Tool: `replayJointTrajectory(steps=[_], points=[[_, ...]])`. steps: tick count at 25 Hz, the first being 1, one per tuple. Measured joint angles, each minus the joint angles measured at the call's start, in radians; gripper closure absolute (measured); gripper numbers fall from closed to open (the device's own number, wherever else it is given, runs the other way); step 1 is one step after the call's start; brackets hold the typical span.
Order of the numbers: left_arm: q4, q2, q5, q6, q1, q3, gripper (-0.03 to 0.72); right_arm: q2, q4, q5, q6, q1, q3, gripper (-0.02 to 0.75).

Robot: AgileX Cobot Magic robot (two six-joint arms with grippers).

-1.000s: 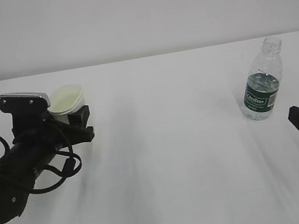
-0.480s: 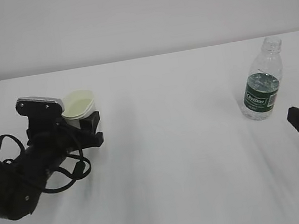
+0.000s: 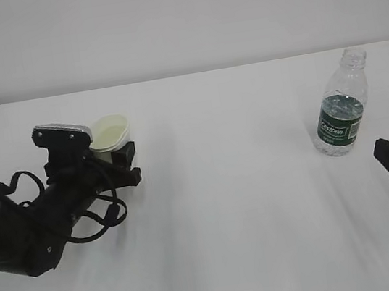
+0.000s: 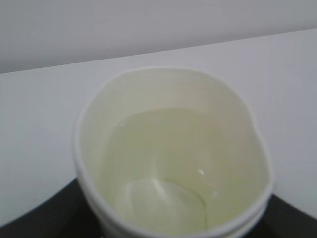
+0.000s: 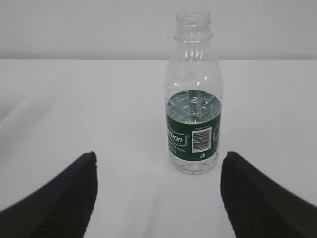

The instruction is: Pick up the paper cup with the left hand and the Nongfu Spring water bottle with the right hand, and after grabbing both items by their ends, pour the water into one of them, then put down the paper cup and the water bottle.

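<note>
The left hand (image 3: 112, 158) grips the squeezed paper cup (image 3: 109, 133) — the right hand (image 5: 158, 191), jaws spread, must next close around the upright Nongfu Spring water bottle (image 5: 193, 94).

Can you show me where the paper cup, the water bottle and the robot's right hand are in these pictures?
paper cup (image 4: 168, 158): left wrist view, on its pale inside wall.
water bottle (image 5: 194, 126): right wrist view, on its dark green label.
right hand (image 5: 157, 191): right wrist view, midway between its two black fingertips.
</note>
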Motion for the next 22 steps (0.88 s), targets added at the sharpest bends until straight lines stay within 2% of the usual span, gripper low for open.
replayJointTrajectory(steps=[22], points=[[0.000, 0.019, 0.000, 0.000, 0.000, -0.018, 0.230, 0.000, 0.000, 0.000, 0.000, 0.000, 0.000, 0.148]])
